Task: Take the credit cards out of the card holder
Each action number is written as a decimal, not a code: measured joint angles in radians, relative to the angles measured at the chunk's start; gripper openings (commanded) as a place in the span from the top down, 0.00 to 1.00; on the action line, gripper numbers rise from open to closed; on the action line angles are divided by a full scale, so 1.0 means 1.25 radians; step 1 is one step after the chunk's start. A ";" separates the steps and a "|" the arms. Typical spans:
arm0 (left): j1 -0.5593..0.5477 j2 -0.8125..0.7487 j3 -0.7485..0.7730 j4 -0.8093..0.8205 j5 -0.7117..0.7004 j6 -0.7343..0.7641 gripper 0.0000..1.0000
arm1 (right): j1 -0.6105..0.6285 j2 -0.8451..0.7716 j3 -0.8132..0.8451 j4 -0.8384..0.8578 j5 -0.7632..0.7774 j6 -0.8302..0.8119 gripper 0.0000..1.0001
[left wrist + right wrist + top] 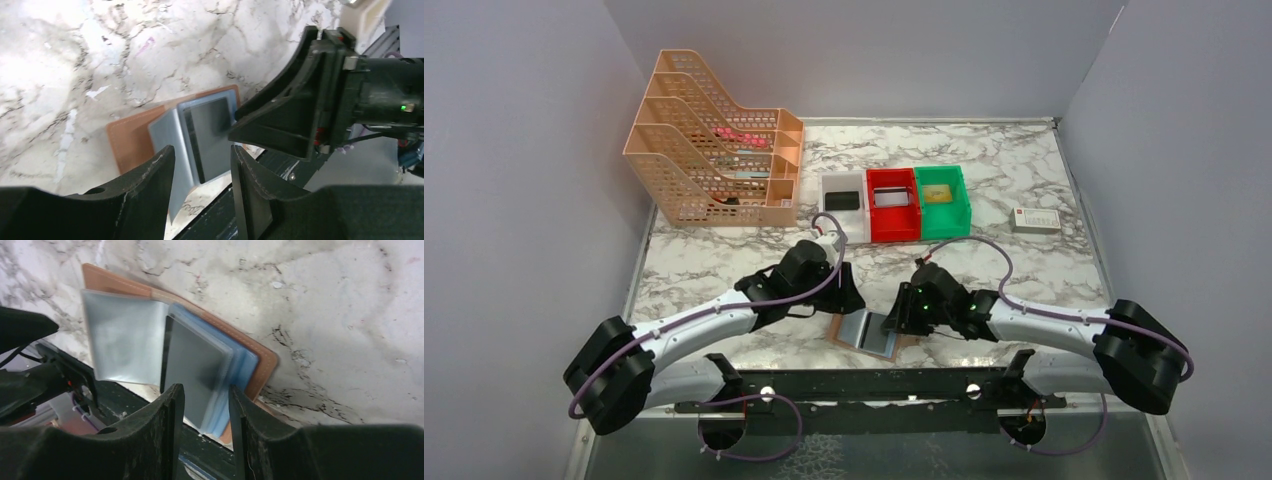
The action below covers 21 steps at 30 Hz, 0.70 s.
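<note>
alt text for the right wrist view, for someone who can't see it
An open tan card holder lies on a marble table, its clear sleeves fanned out and a dark card showing in one. The right tool fills the bottom edge, its two black fingers parted, with that sleeve's near end seen between them.

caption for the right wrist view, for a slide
Right pincer poised over the open card holder, a dark card visible in its clear sleeves on the marble table.
</note>
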 measured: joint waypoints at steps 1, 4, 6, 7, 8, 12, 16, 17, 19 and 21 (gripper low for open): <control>-0.001 0.005 0.003 0.008 0.009 0.000 0.51 | 0.000 0.013 0.000 -0.001 0.000 0.000 0.58; -0.009 0.031 0.006 0.032 0.041 0.002 0.51 | 0.000 0.025 0.000 -0.005 0.000 0.002 0.59; -0.013 0.057 0.006 0.043 0.065 0.002 0.52 | 0.000 0.025 0.000 -0.005 0.001 0.002 0.61; -0.017 0.074 0.006 0.045 0.075 0.002 0.52 | 0.000 0.025 0.000 -0.006 0.001 0.003 0.63; -0.021 0.088 0.006 0.047 0.082 0.002 0.51 | 0.000 0.025 -0.001 -0.006 0.001 0.003 0.64; -0.036 0.135 0.006 0.050 0.098 0.000 0.52 | 0.000 0.025 -0.011 0.001 0.000 0.004 0.69; -0.040 0.175 0.003 0.063 0.100 -0.008 0.53 | 0.000 0.028 -0.018 0.015 0.000 0.005 0.77; -0.041 0.179 -0.002 0.067 0.099 -0.011 0.53 | 0.000 0.032 -0.018 0.018 0.000 0.005 0.79; -0.040 0.185 -0.014 0.074 0.097 -0.017 0.53 | 0.000 0.040 -0.018 0.026 -0.001 0.006 0.83; -0.041 0.188 -0.025 0.079 0.092 -0.023 0.53 | 0.000 0.049 -0.018 0.035 -0.001 0.007 0.84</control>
